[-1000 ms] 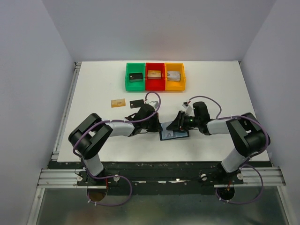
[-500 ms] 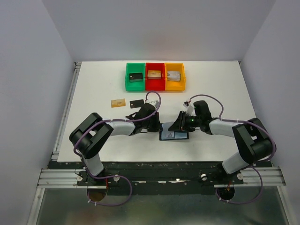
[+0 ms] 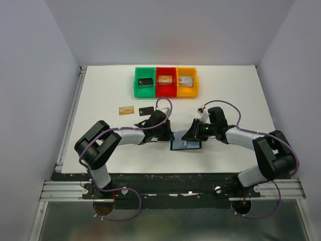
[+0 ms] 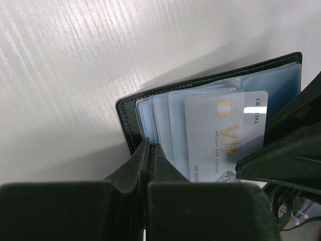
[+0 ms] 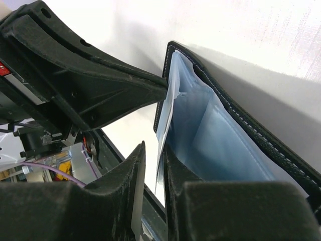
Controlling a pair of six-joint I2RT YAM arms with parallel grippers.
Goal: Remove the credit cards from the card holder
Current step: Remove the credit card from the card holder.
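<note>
The black card holder (image 3: pixel 186 144) lies open on the table between both grippers. In the left wrist view its bluish-grey pockets (image 4: pixel 160 115) show, and a silver-grey VIP card (image 4: pixel 225 135) sticks partly out of one. My left gripper (image 3: pixel 168 134) (image 4: pixel 149 146) is shut on the holder's (image 4: pixel 126 118) edge. My right gripper (image 3: pixel 187 136) (image 5: pixel 154 146) stands narrowly open astride a bluish-grey pocket's edge. The pocket lies against one finger, with a small gap to the other. A tan-gold card (image 3: pixel 126 109) and a black card (image 3: pixel 146 110) lie on the table at the left.
Green (image 3: pixel 145 81), red (image 3: pixel 166 81) and orange (image 3: pixel 186 81) bins stand side by side at the back, each with a blocky item inside. The table's front edge is just below the holder. The two grippers are close together over the holder.
My right arm's elbow has swung to the right while its gripper stayed at the holder. The left arm and the holder have hardly moved.
</note>
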